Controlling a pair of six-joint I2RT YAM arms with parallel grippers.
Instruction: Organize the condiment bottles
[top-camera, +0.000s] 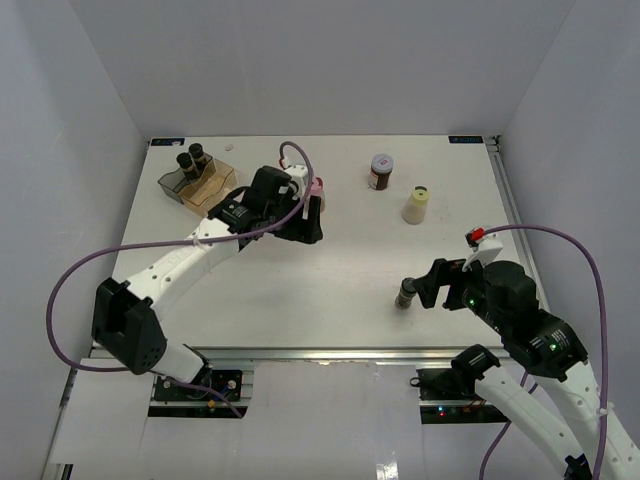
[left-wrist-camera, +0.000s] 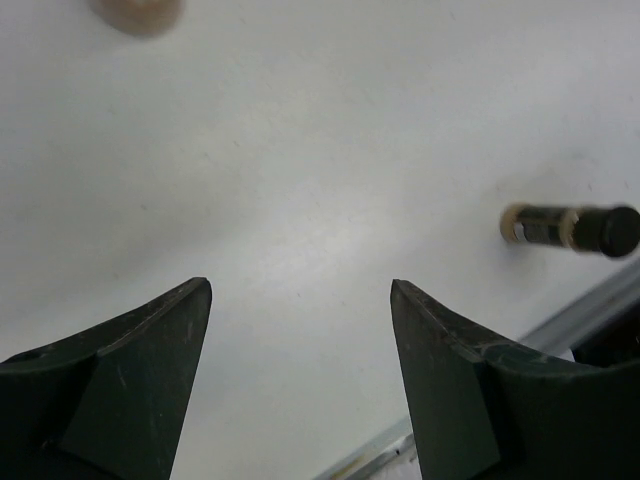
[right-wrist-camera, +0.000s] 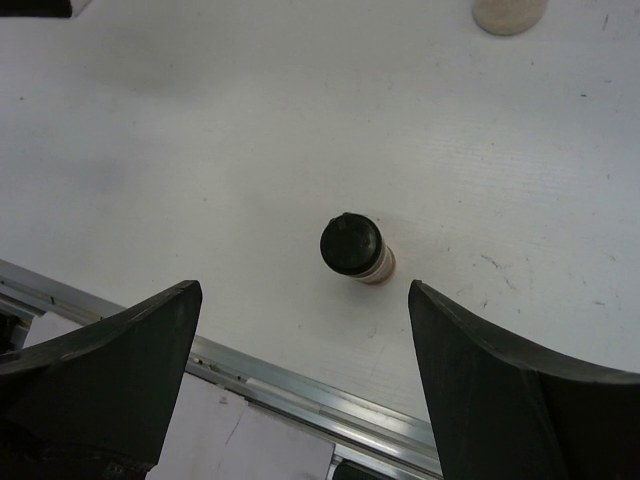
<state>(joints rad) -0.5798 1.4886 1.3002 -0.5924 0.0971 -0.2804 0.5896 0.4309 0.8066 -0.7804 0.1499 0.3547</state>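
Near the front edge, I see a black-capped jar (right-wrist-camera: 355, 248) standing just ahead of my right gripper (right-wrist-camera: 302, 290), jaws spread. My left gripper (left-wrist-camera: 300, 290) gapes empty beside the pink-capped jar (top-camera: 317, 186).

I count six small spice bottles on my feed. Three are dark jars with black caps (top-camera: 406, 294): two stand in the bin and one stands alone on the tabletop. There is one pink-capped jar (top-camera: 317, 186), mostly hidden behind an arm. There is also one pale yellow bottle with a rounded top (top-camera: 416, 204) and one wider jar with a grey lid and red label (top-camera: 380, 171). I see one clear plastic compartment bin (top-camera: 215, 188) and one white table (top-camera: 300, 290). I have two arms, each trailing one purple cable (top-camera: 60, 290). That gives two dark two-finger grippers, the left gripper (left-wrist-camera: 300, 290) and the right gripper (right-wrist-camera: 302, 290).
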